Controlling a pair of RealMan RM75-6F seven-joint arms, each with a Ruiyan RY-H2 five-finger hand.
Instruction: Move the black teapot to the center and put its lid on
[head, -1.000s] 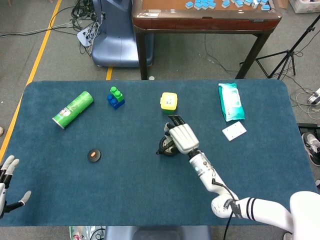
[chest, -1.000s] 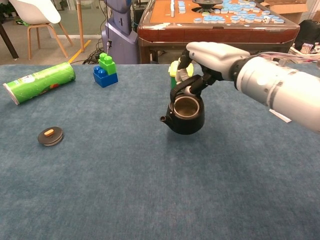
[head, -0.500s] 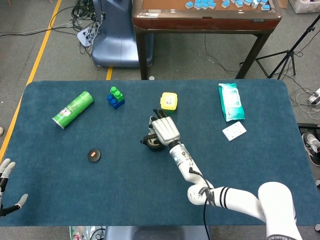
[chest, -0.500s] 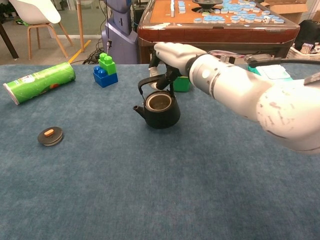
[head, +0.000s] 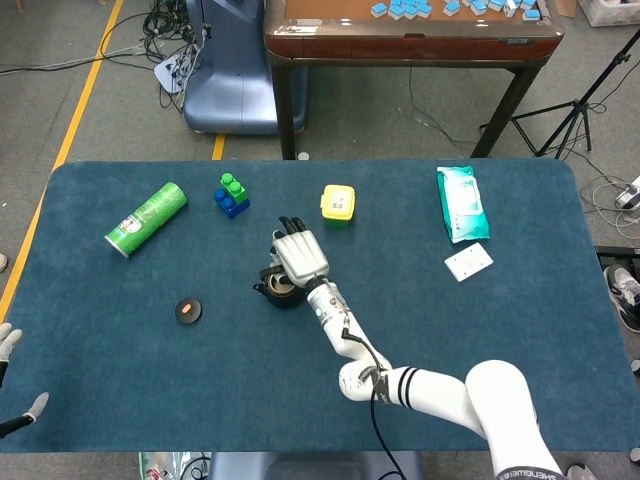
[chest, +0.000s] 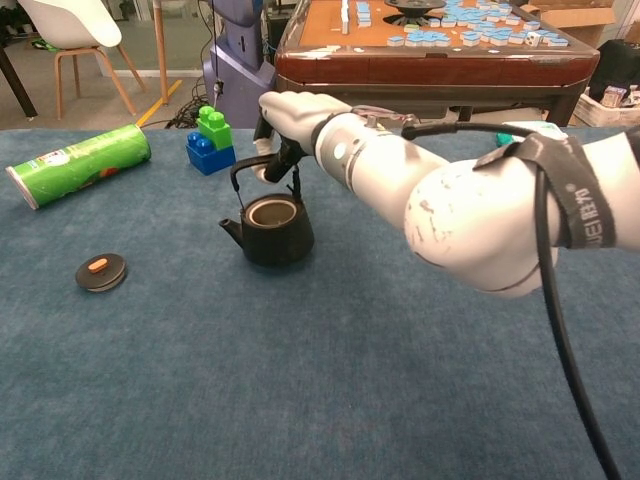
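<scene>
teapot (chest: 268, 222): black, dull sheen | table (chest: 330, 380): blue cloth, matt, napped | right hand (chest: 285, 110): smooth white plastic shell | blocks (chest: 210, 141): glossy plastic | can (chest: 78, 164): shiny green

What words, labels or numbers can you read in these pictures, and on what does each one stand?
None can be read for sure.
Green can: white label, print too small.
Arm strap: letters too blurred.
Teal packet, yellow box, white card: markings too small.
</scene>
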